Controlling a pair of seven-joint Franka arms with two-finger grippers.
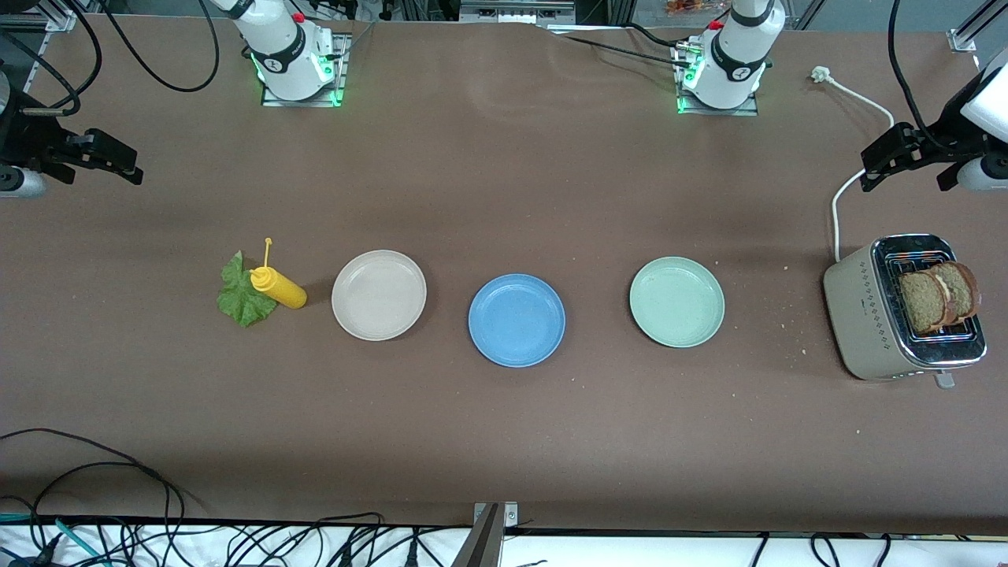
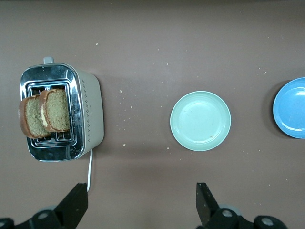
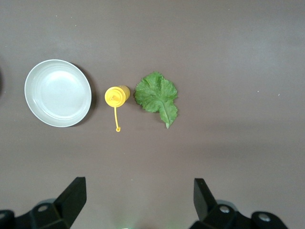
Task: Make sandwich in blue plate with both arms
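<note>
Blue plate (image 1: 516,320) sits bare, mid-frame btwn the cream and mint plates. Bread slices (image 1: 939,298) up in the toaster (image 1: 898,309), lower right. Left gripper (image 1: 902,157) & right gripper (image 1: 98,157) hover wide open, holding nothing, at the frame edges.

A wide desk (image 1: 504,441) with a matte brown top fills nearly the whole front view, evenly lit and speckled with pale crumbs toward the left arm's end. Black cables (image 1: 118,520) tangle along its near edge over a white strip, and metal framing (image 1: 516,9) lines the edge by the bases.
</note>
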